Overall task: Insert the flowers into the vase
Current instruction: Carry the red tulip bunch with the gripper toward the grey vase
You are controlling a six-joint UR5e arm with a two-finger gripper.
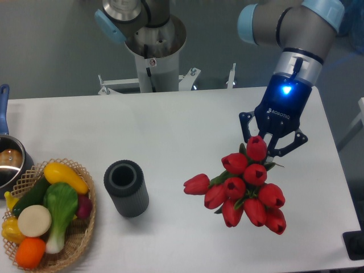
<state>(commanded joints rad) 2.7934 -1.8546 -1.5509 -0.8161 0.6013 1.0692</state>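
The flowers [247, 190], a bunch of red tulips with small green leaves, are at the right of the table. My gripper [265, 149] comes down onto the bunch's upper end. Its finger links converge behind the top tulip, shut on the flowers there, and the fingertips are hidden by the blooms. The bunch is held up in the air, clear of the table. The vase [126, 188], a dark grey ribbed cylinder with its mouth open upward, stands upright left of centre, well to the left of the flowers and apart from them.
A wicker basket [79, 233] of toy vegetables stands at the front left, close to the vase. A metal pot [10, 162] with a blue handle is at the left edge. The arm's base column [154, 54] stands at the back centre.
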